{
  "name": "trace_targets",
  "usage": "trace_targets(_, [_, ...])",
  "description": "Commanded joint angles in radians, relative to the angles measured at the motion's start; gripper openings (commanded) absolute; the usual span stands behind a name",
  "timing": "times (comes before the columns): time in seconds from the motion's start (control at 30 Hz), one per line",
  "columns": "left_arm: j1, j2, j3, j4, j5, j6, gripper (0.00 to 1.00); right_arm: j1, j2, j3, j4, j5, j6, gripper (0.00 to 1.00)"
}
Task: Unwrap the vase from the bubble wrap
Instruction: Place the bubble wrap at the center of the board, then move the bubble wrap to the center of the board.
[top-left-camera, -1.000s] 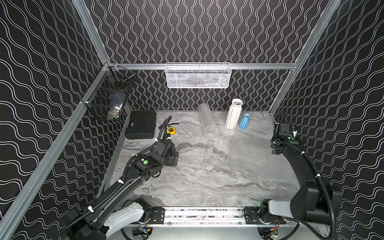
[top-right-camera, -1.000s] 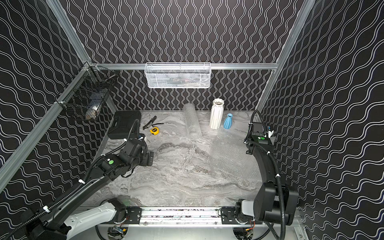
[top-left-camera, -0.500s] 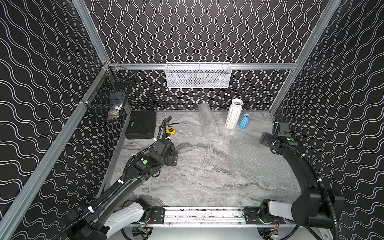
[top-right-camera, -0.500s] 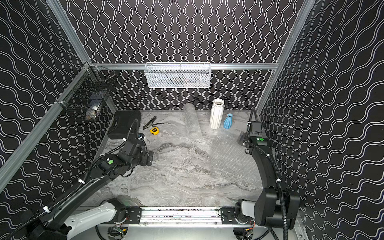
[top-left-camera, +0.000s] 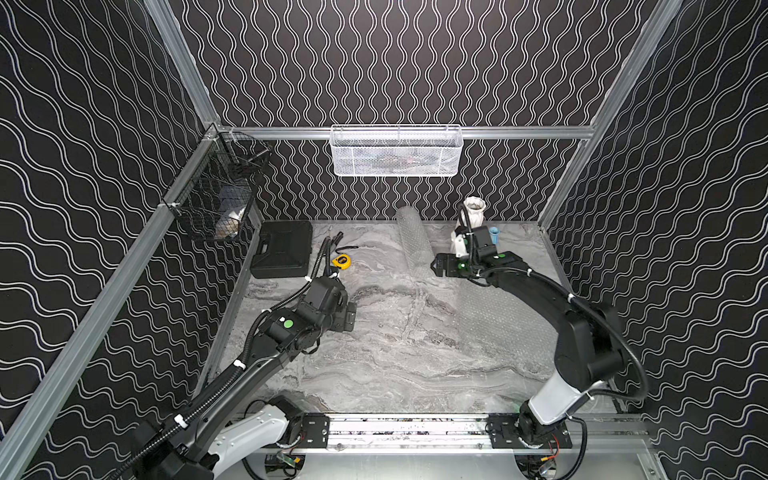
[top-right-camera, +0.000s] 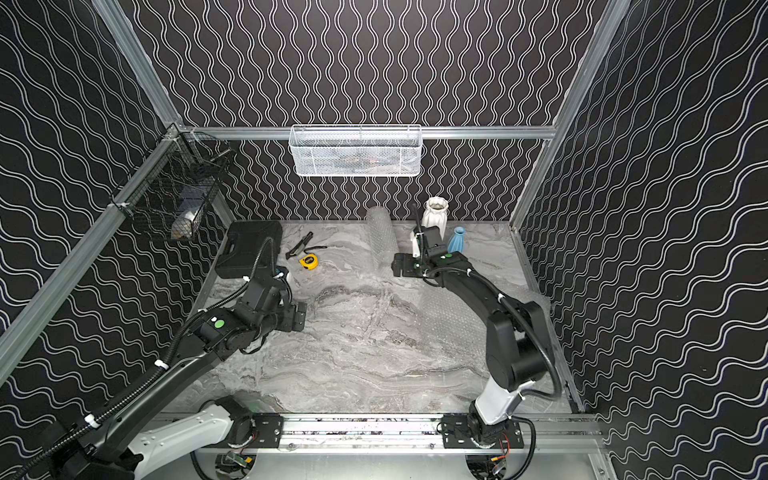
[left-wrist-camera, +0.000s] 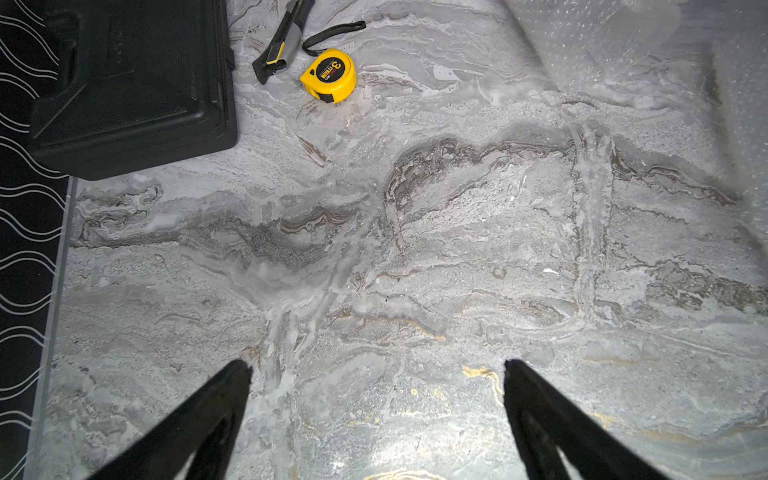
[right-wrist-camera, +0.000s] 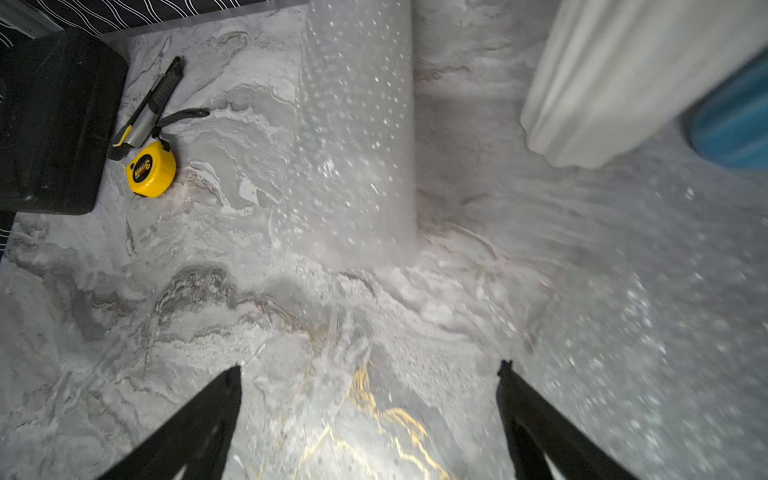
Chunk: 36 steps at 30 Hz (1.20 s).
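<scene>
In both top views the white vase (top-left-camera: 473, 208) stood upright and bare at the back of the desk (top-left-camera: 374, 361), a small blue vase (top-left-camera: 494, 232) just beside it. The flat bubble wrap sheet (top-left-camera: 494, 328) lay spread on the right part of the desk, apart from both vases, and a rolled bubble wrap tube (top-left-camera: 409, 232) lay near the back wall. The unwrapping was not yet done, with the right arm moving in to close on the tube; whether the tube hid anything could not be told. The left end effector (top-left-camera: 353, 320) hovered over bare desk and the right end effector (top-left-camera: 436, 266) was near the tube's front end, both empty.

The left wrist view showed that end effector's fingers spread wide over marbled grey desk, with a black case (left-wrist-camera: 124, 83), a utility knife (left-wrist-camera: 282, 41) and a yellow tape measure (left-wrist-camera: 329, 75) beyond.

The right wrist view showed its fingers likewise spread, nothing between them, the tube, the white vase and the sheet ahead.

Black wave-patterned walls enclosed the desk; a white wire basket (top-right-camera: 355, 151) and a black wire basket (top-right-camera: 178, 199) hung on the frame.
</scene>
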Motion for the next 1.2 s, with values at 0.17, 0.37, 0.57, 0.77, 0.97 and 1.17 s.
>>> trace_targets(0.17, [0.005,-0.019,-0.003,0.020,0.019,0.019,0.98,0.049,0.280,0.299,-0.030,0.117,-0.026,0.99])
trace_targets(0.37, [0.006,-0.022,-0.002,0.015,0.006,0.019,0.98,0.052,0.434,0.473,-0.079,0.195,-0.047,0.99])
trace_targets(0.57, [0.006,-0.022,-0.003,0.013,0.001,0.022,0.98,0.052,0.548,0.611,-0.122,0.185,-0.062,0.99])
trace_targets(0.77, [0.005,-0.018,0.000,0.009,-0.004,0.022,0.98,0.051,0.638,0.716,-0.160,0.155,-0.061,0.99])
trace_targets(0.97, [0.006,-0.016,0.002,0.009,-0.008,0.025,0.98,0.051,0.641,0.717,-0.163,0.116,-0.024,0.99])
trace_targets(1.17, [0.009,-0.013,0.002,0.006,-0.008,0.025,0.98,0.051,0.551,0.587,-0.106,0.019,0.006,0.92])
